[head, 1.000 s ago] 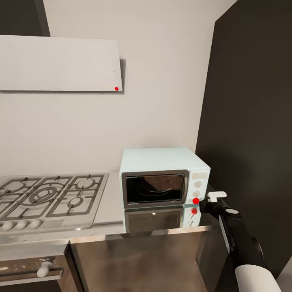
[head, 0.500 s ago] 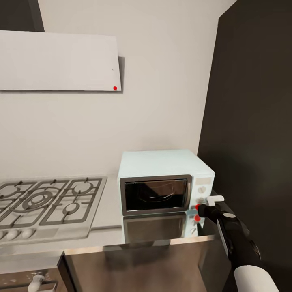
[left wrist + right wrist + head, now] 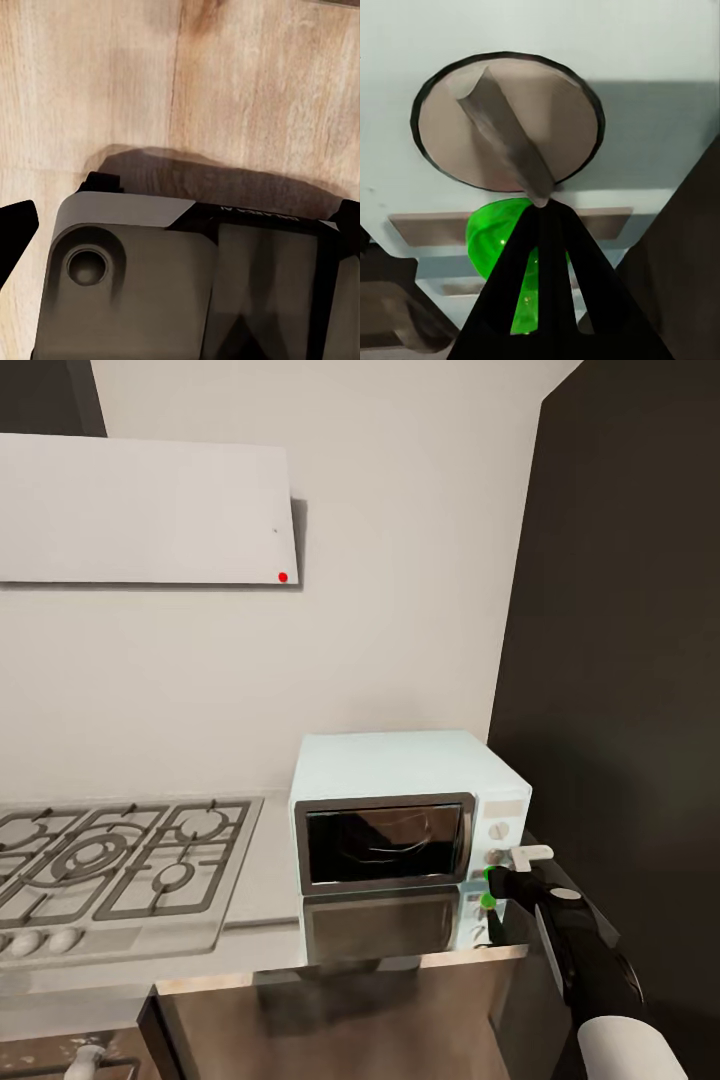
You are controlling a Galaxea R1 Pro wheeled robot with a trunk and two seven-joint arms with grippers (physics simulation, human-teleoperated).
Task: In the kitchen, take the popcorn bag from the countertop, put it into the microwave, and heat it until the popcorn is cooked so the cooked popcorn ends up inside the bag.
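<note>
**Right gripper tip at the microwave's light**

On the long grey glossy countertop point(image 3: 270, 945), beside a steel gas hob point(image 3: 110, 860), stands the small boxy pale blue-white microwave point(image 3: 400, 810), its dark-framed glass door closed. The black right gripper point(image 3: 497, 880) reaches its side panel, fingers pressed together into one dark point, touching the round green light point(image 3: 502, 247) just below a grey knob point(image 3: 506, 124). Whether the left gripper's fingers are clenched or released I cannot tell; its camera faces a wooden floor point(image 3: 180, 82).
</note>
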